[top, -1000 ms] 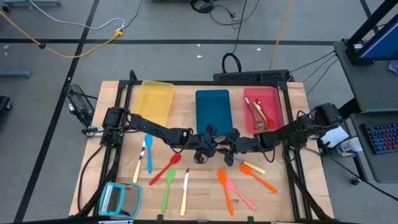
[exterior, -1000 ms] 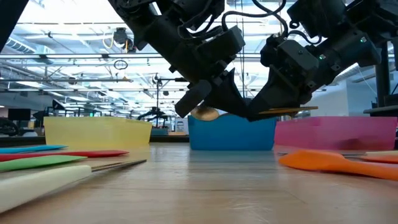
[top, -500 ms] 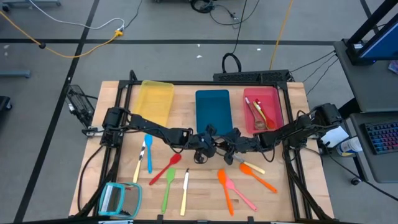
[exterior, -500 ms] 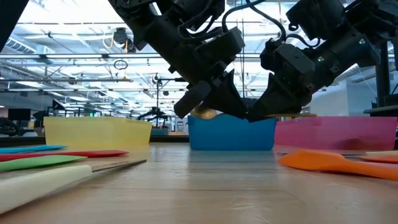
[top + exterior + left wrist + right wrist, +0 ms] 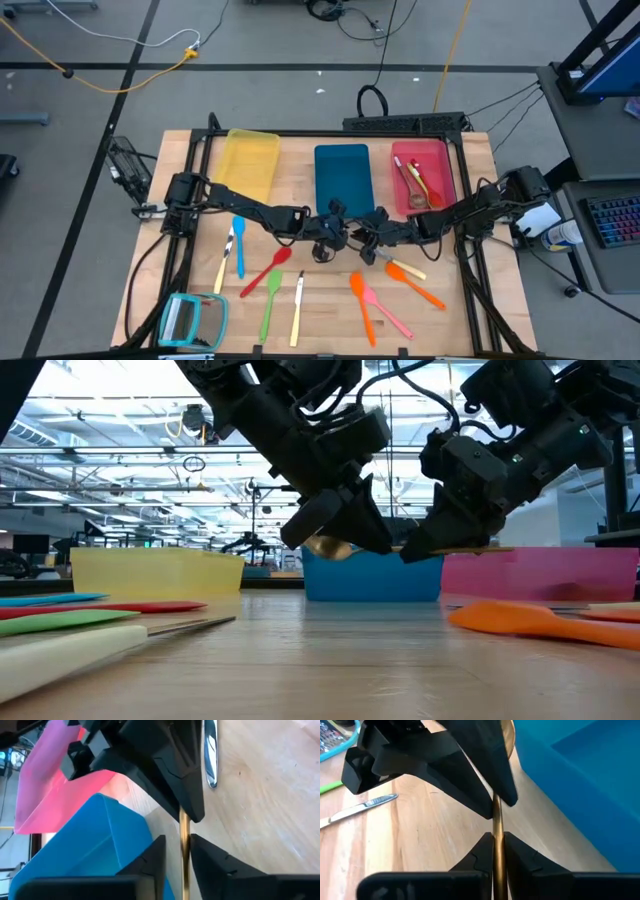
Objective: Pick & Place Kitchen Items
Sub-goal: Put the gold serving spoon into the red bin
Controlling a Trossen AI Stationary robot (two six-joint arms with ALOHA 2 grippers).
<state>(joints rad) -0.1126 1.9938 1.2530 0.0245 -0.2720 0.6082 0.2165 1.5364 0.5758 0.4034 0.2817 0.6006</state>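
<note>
While the two dark arms are being stretched toward each other over the middle of the wooden table (image 5: 330, 322), the high view is showing the left claw (image 5: 335, 238) and the right claw (image 5: 366, 240) tip to tip, just in front of the blue rectangular plastic tray (image 5: 343, 175). The slim gold metal spoon (image 5: 325, 546) is being hidden by them there.

In the low view, the spoon is being carried level above the table. Its long axis is running across from one claw to the other, with the bowl on the left claw's side and the handle passing out beyond the right claw.

In the left wrist view, the handle is being straddled loosely by the left claw, with a gap showing on each side, so no grip is being made there.

In the right wrist view, the handle is being pinched tight between the right claw's fingers (image 5: 480, 851). The coming move is therefore judged to rest with the right arm, which is lying nearer the pink rectangular tray (image 5: 432, 160).
</note>
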